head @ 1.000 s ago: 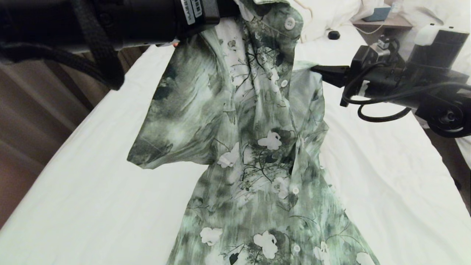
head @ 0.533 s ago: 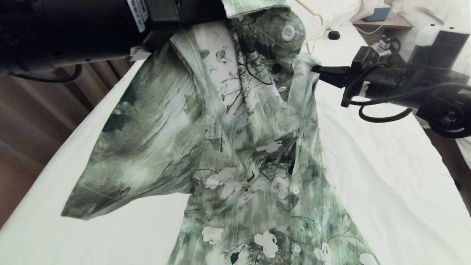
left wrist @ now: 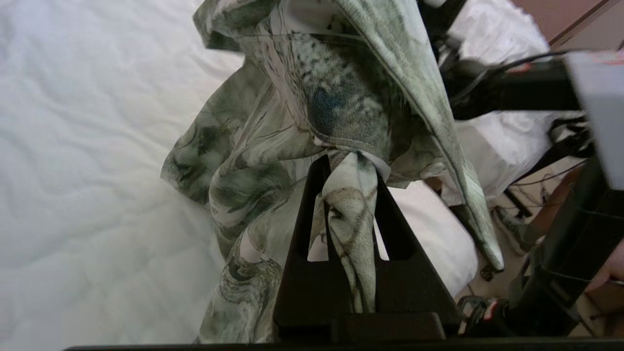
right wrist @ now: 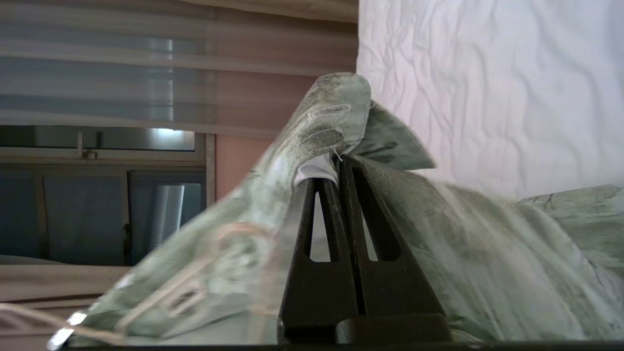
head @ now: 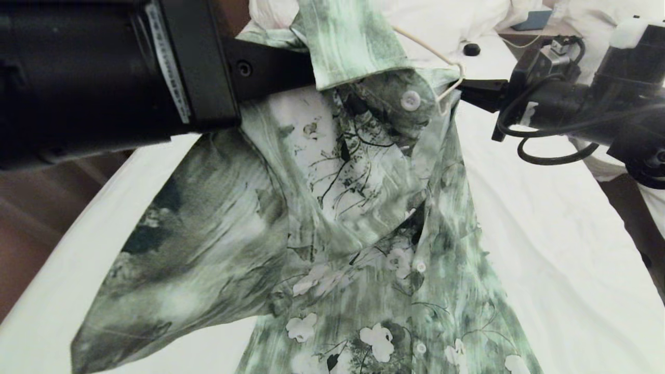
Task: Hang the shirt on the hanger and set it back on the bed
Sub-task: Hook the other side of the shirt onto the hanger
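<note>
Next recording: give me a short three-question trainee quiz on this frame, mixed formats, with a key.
1. True or false: the shirt lies flat and untouched on the bed.
2. Multiple choice: what does the left gripper hold? A) the hanger's hook B) a bunch of shirt fabric C) nothing
3. Short answer: where does the hanger show in the head view?

Key:
1. False. Its upper part is lifted off the bed between both grippers; only the lower part trails on the sheet.
2. B. The right gripper is also shut on shirt fabric.
3. Its thin cream wire shows at the collar, just in front of the right gripper.
</note>
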You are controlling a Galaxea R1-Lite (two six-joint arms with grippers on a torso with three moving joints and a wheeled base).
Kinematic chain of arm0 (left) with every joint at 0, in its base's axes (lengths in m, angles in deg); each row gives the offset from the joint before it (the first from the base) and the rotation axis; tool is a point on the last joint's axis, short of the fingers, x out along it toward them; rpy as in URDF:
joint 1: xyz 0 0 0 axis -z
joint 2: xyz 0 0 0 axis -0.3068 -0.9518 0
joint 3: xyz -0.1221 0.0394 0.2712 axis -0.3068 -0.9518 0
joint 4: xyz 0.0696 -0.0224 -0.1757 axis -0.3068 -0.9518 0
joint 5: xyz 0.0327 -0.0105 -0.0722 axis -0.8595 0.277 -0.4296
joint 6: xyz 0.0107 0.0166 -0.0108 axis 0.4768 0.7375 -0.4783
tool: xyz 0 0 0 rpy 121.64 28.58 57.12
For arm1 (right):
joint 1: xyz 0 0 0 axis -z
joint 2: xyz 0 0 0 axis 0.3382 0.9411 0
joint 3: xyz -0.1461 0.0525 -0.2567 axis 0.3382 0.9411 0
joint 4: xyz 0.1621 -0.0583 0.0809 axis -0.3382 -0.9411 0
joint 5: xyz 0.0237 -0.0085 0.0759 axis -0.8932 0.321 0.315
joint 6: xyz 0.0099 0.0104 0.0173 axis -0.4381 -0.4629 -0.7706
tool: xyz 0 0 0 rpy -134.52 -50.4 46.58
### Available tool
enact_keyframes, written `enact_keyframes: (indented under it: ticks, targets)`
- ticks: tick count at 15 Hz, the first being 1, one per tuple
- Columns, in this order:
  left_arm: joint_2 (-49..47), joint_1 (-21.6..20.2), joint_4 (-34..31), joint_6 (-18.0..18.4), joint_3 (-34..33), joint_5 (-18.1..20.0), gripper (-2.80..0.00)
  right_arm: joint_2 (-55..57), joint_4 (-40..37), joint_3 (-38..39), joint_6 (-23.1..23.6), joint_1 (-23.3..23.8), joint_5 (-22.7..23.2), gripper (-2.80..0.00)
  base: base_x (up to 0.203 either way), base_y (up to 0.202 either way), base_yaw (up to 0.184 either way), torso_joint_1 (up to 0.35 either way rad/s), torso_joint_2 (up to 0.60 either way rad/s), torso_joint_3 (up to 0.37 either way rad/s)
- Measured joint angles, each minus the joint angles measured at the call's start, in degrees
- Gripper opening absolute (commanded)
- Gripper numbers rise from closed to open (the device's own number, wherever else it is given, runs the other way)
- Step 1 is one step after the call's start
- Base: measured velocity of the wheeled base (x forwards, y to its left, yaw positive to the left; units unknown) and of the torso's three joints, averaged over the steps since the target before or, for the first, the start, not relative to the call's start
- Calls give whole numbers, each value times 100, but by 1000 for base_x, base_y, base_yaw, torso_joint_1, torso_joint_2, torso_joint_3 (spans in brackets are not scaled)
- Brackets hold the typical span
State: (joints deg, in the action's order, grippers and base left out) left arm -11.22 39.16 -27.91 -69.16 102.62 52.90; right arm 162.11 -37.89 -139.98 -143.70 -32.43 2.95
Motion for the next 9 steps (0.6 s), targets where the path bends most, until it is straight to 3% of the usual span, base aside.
enact_keyframes:
  ticks: [4,9]
  targets:
    - [45,-5,-5,54,-163,-276,-280,-185,-145,-2,25,-12,0,-280,0,0,0,0,0,0]
    - [84,-1,-11,135,-212,-314,-280,-397,-205,-69,219,-157,9,-280,0,0,0,0,0,0]
